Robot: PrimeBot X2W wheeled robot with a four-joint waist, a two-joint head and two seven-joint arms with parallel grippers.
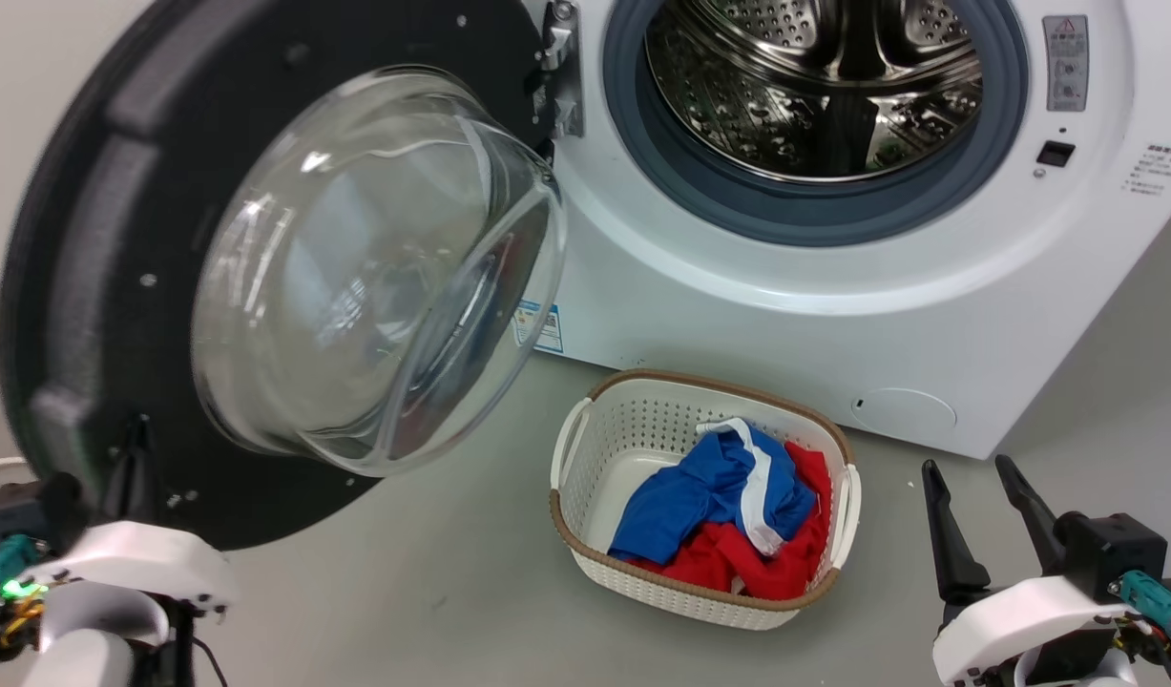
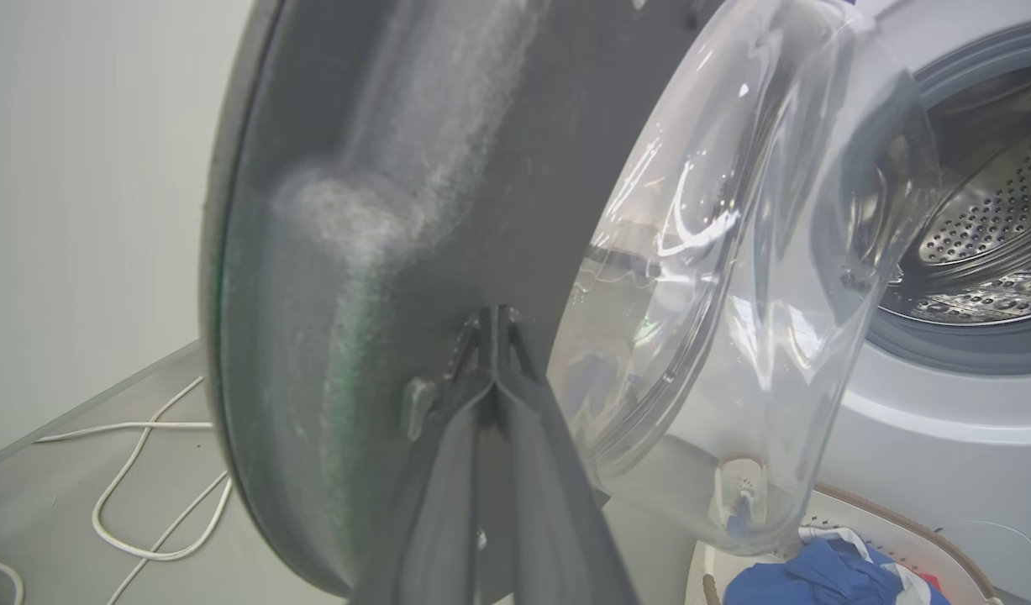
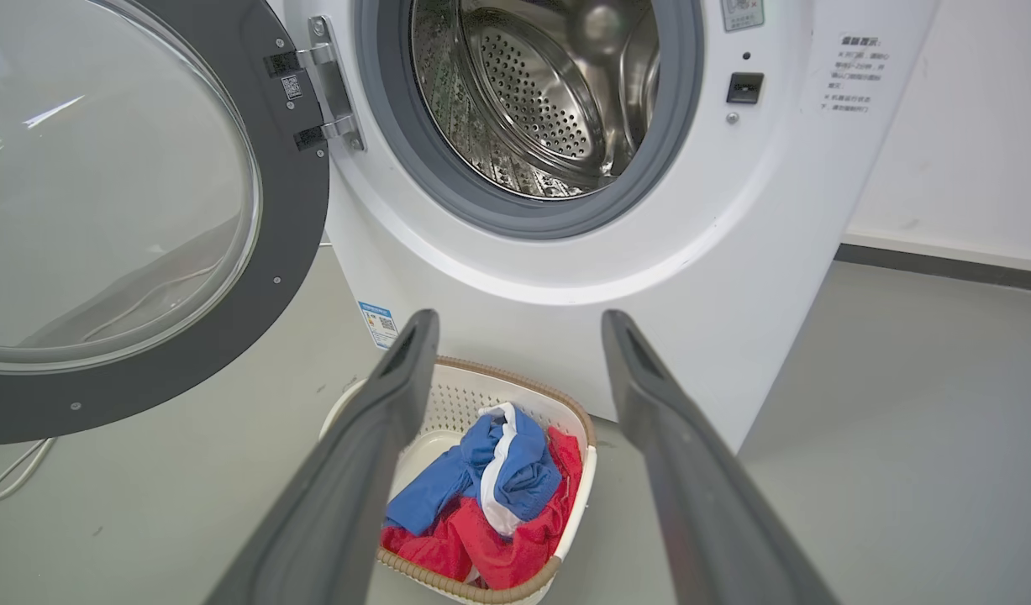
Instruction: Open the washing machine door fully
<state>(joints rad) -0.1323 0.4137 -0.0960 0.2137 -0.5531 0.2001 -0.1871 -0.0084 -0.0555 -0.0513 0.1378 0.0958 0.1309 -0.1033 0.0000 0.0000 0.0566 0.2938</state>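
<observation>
The washing machine door point(image 1: 98, 239) hangs swung out to the left on its hinge, its inner face and bulging glass bowl turned toward me. The washing machine point(image 1: 738, 315) stands behind it with the steel drum and grey ring exposed. My left gripper point(image 1: 136, 458) is shut, and its fingertips rest against the black inner rim low on the door point(image 2: 355, 210), beside the glass; the left wrist view shows the left gripper point(image 2: 494, 315) with nothing between its fingers. My right gripper point(image 1: 967, 468) is open over the floor at the lower right, clear of the machine point(image 3: 733, 235) and door point(image 3: 288, 210).
A white laundry basket point(image 1: 700, 382) with a brown rim sits on the grey floor before the machine, holding blue, red and white clothes. A white cable point(image 2: 145, 470) lies on the floor left of the door. A pale wall stands at the left.
</observation>
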